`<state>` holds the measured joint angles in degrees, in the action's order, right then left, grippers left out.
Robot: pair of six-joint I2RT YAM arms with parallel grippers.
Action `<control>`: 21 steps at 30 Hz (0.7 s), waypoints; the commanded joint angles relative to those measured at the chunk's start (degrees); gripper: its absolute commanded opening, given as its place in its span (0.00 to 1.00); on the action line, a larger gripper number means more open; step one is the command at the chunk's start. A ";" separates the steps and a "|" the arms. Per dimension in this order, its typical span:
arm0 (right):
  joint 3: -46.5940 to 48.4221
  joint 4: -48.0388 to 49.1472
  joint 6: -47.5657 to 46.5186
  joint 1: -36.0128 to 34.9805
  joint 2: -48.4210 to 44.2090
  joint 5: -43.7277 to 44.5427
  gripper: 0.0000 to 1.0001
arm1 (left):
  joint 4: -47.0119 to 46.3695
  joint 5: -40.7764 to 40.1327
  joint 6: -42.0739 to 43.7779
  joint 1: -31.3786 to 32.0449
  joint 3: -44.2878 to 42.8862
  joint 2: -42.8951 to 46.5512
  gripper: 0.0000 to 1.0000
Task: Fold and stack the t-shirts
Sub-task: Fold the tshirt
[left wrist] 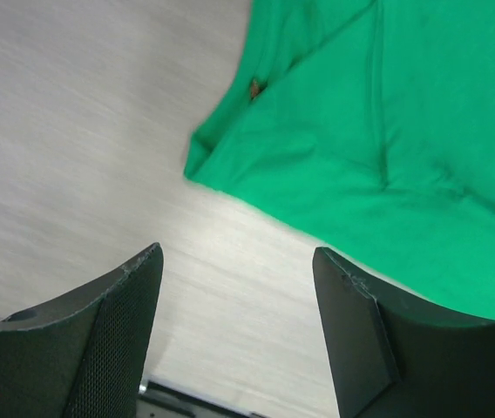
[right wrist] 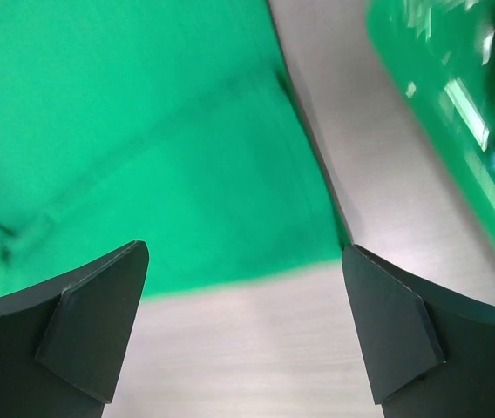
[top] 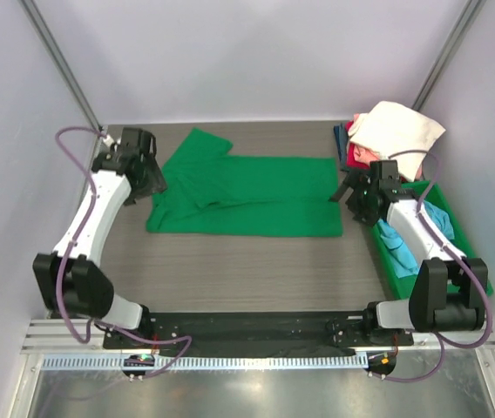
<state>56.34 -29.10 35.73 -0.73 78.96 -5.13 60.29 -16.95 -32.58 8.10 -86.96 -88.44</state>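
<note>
The green t-shirt (top: 247, 196) lies flat on the far half of the table (top: 247, 279), the left gripper (left wrist: 237, 252) open and empty at its left end, the right gripper (right wrist: 245, 246) open and empty at its right end, and a cream t-shirt (top: 396, 129) tops a pile in the far right corner.
</note>
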 commanded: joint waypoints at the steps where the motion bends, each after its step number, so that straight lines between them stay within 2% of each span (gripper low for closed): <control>1: -9.03 3.77 0.13 -0.06 -3.36 -5.33 1.00 | -12.45 2.27 -6.44 -0.28 15.52 5.98 0.71; 4: -13.79 5.89 0.92 0.03 -4.43 -7.00 0.99 | -17.12 2.71 -9.60 -0.36 25.39 11.00 0.71; 7: -14.59 6.43 0.49 0.03 -3.73 -6.83 0.99 | -20.02 2.18 -11.19 -0.89 30.60 11.98 0.71; 14: -13.88 7.48 0.31 -0.06 -0.30 -6.13 0.99 | -23.64 0.08 -13.03 -3.08 33.69 7.68 0.69; 21: -15.64 11.17 1.36 -0.06 3.65 -5.86 0.96 | -32.25 0.61 -15.67 -4.85 39.58 8.73 0.69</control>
<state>40.93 -21.67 36.36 -0.73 81.08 -10.90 34.00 -15.00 -45.74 3.62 -48.73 -80.62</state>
